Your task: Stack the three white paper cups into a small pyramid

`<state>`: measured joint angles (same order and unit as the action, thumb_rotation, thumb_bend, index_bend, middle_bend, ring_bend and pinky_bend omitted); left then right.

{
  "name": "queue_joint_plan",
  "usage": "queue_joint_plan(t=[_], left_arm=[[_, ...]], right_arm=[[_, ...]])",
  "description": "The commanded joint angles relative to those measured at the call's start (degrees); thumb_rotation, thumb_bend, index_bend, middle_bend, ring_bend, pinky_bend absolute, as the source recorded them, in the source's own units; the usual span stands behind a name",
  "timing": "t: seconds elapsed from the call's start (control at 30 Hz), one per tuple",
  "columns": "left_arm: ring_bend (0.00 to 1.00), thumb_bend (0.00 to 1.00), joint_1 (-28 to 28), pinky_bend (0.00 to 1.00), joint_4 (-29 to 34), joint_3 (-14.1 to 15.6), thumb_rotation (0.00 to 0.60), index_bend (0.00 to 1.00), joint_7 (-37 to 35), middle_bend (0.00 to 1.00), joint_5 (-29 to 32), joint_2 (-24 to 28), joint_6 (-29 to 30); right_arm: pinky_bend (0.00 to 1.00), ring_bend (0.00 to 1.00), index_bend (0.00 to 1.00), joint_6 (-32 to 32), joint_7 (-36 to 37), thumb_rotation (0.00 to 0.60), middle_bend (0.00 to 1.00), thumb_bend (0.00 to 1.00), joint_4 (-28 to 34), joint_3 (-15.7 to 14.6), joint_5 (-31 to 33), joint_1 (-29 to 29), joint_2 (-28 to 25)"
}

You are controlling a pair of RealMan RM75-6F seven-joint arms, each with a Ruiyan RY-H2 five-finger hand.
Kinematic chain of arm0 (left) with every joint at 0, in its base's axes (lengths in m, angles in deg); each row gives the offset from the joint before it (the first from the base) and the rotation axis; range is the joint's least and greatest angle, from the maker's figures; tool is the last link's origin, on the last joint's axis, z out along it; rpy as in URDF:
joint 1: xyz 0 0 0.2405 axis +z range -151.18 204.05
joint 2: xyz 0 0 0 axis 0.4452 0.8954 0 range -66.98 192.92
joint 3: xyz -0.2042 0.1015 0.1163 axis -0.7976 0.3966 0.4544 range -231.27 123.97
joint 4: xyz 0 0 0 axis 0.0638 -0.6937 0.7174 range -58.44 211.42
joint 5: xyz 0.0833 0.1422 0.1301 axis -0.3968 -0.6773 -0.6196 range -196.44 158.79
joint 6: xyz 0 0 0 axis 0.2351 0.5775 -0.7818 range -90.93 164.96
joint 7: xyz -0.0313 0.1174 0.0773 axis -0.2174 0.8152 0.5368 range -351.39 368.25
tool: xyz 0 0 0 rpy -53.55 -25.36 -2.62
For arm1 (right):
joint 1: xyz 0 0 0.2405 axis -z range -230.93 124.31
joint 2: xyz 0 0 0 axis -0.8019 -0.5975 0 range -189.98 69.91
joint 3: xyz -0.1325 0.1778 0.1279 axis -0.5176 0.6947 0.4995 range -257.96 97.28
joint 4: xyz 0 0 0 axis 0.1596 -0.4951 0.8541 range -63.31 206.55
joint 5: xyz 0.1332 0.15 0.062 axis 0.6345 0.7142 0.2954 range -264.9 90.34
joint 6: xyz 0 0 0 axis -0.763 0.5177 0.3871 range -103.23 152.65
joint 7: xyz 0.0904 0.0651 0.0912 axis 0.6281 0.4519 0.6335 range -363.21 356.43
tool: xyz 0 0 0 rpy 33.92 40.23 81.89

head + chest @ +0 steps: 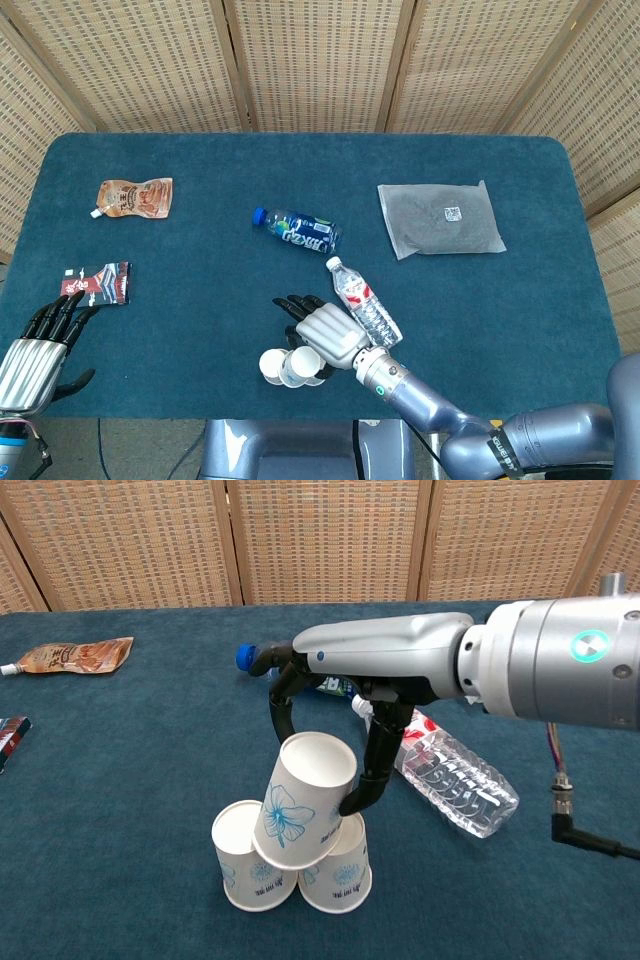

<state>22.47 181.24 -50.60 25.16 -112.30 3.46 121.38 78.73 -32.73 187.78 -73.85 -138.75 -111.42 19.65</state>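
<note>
Two white paper cups with blue flower prints stand side by side near the table's front edge, the left cup [243, 870] [271, 365] and the right cup [338, 877]. A third cup [304, 800] [297, 367] sits tilted on both cups, mouth down. My right hand [345, 705] [328, 332] reaches over from behind and grips this top cup between thumb and fingers [372, 770]. My left hand [40, 345] lies at the table's near left corner, fingers spread and holding nothing; the chest view does not show it.
A clear water bottle [450, 775] [365, 301] lies right beside my right hand. A blue-label bottle [297, 230] is behind it. A grey bag [440, 219] lies far right, a brown sauce pouch [135, 196] far left, and a dark snack packet [98, 283] near my left hand.
</note>
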Motion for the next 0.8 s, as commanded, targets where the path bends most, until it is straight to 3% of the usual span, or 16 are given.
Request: queue_joint_plan(t=[0.03,0.33,0.8], left_arm=[[0.0,0.23,0.0,0.1,-0.01,0.01,0.6,0.14,-0.01,0.0,-0.08,0.0,0.0],[0.0,0.23,-0.01,0.1,-0.05,-0.05,0.6,0.14,-0.05,0.0,0.09,0.02,-0.21],[0.0,0.23,0.04,0.1,0.13,-0.11,0.6,0.14,-0.54,0.0,-0.15,0.21,-0.07]], right_arm=[[0.17,0.0,0.53,0.42,-0.31,0.6,0.04,0.2,-0.26,0.05,0.11,-0.08,0.33],[0.17,0.0,0.52,0.95,-1.27,0.6,0.02,0.2,-0.56,-0.11,0.9,-0.41,1.15],[0.15,0.0,0.34,2.68,-3.14,0.6,0.0,0.19,0.94,-0.02,1.17,-0.61,0.87]])
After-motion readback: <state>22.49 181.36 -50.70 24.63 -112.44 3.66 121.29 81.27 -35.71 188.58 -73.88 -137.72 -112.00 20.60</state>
